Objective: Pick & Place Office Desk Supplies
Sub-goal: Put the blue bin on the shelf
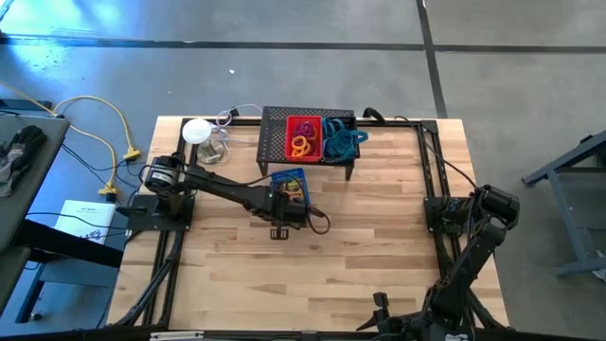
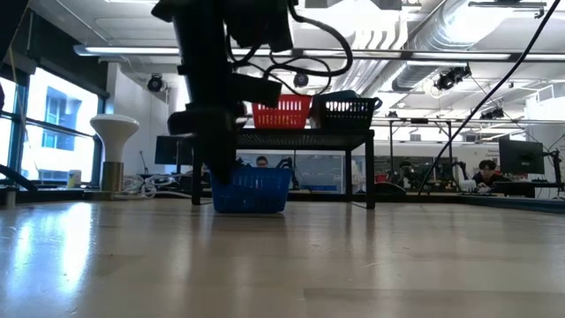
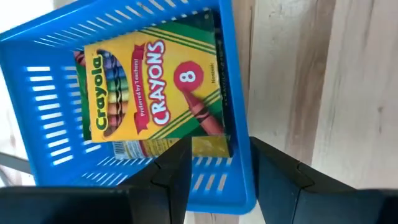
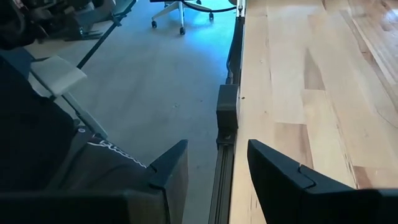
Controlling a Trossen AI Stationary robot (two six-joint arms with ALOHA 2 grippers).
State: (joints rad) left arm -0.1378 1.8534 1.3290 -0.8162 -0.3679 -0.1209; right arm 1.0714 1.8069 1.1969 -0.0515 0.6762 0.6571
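Note:
A blue bin [image 3: 235, 74] stands on the table in front of the black mesh rack [image 1: 275, 142]. A yellow crayon box [image 3: 149, 87] lies flat in it on top of another box [image 3: 134, 148]. My left gripper [image 3: 219, 150] is open and points steeply down over the bin's corner. One finger is above the bin's inside and the other outside its side wall. In the low view the arm comes down onto the bin [image 2: 252, 190]. My right gripper [image 4: 217, 155] is open with nothing between its fingers, at the table's near edge [image 1: 379, 311]. My left gripper straddles the blue bin's side wall [image 3: 239, 177] near a corner, coming from above with the fingers slanting down. There is a gap between the wall and the inner finger [image 3: 177, 171]. I cannot tell whether the outer finger touches the wall. The bin rests on the table.
On the rack stand a red bin [image 1: 301, 128] holding orange and yellow rings [image 1: 301, 145] and a black bin [image 1: 339, 126] holding bluish cords [image 1: 343, 142]. A white lamp-like thing [image 1: 197, 131] stands at the far left. Bare wood lies toward the near and right sides.

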